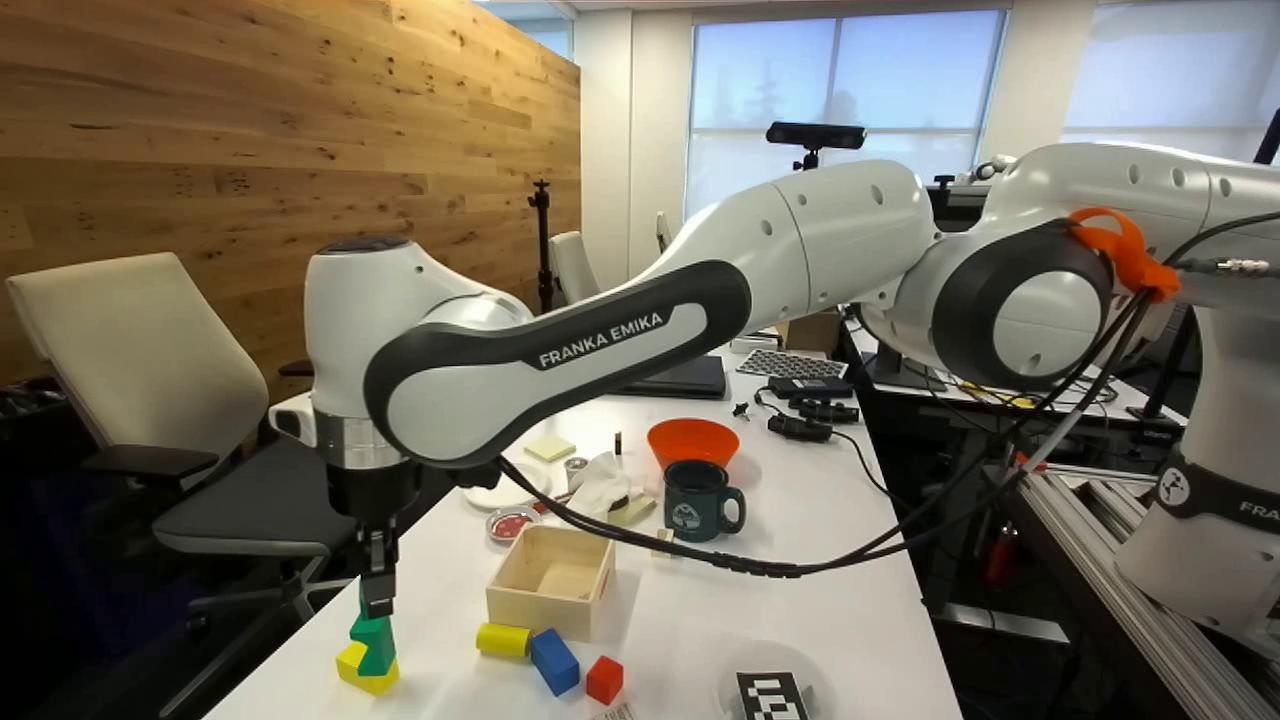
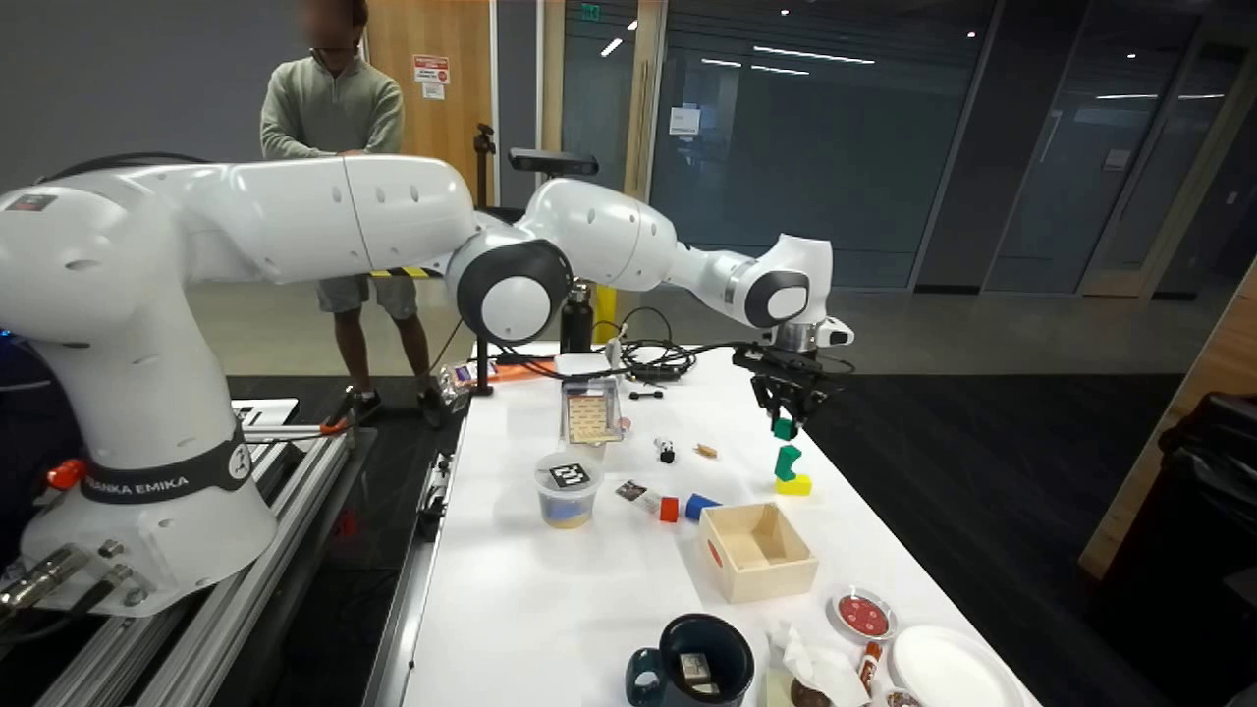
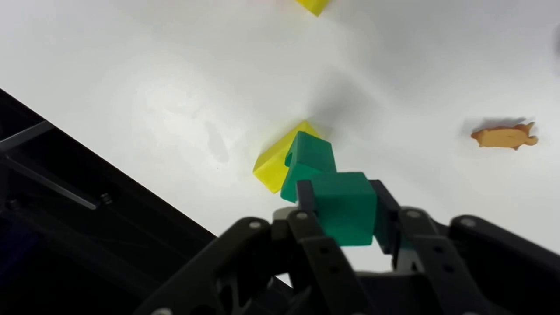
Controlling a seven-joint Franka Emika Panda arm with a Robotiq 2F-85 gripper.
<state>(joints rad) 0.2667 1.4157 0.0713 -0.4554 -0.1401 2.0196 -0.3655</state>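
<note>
Green cube [image 3: 345, 214] pinched in the gripper [image 3: 344, 197]. Hangs above a notched block [image 3: 308, 159] on a yellow block [image 3: 278, 155], partly hides the former in the wrist view. White table [image 1: 720, 610] below, plank wall [image 1: 450, 130] beyond.

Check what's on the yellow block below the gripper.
A notched green block stands on the yellow block; the patch beneath it cannot be seen. The held green cube hangs apart above.

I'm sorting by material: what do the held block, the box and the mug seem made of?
Held block: perhaps painted wood or plastic, matte; even green, no grain showing. Box: probably bare wood, matte, from its pale tan walls. Mug: perhaps glazed ceramic or enamelled metal, from its smooth, dark sides; unclear which.
</note>
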